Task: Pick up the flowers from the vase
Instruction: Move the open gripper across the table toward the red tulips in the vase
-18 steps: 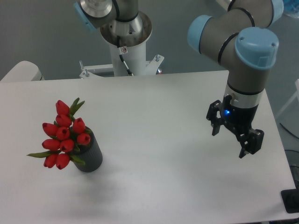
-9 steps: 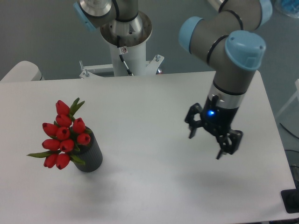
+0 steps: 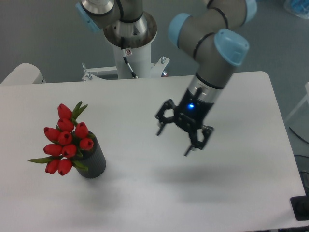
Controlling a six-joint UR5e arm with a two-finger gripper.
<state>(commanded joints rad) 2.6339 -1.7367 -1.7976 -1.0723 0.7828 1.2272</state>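
Observation:
The flowers (image 3: pixel 65 141), a bunch of red closed tulip buds with green stems and leaves, stand in the vase (image 3: pixel 93 161), a small dark ribbed cylinder at the left of the white table (image 3: pixel 145 96). The buds lean out to the vase's left. My gripper (image 3: pixel 174 141) hangs open and empty above the table's middle, well to the right of the flowers and apart from them. Its two fingers point down and are spread wide.
The arm's white base column (image 3: pixel 131 58) stands at the table's far edge. The table's right edge (image 3: pixel 282 135) and front edge (image 3: pixel 154 229) are in view. A dark object (image 3: pixel 300 208) sits at the bottom right corner.
The gripper has moved left, from near the table's right side to above its middle, closer to the flowers. It stays open. The flowers and vase have not moved.

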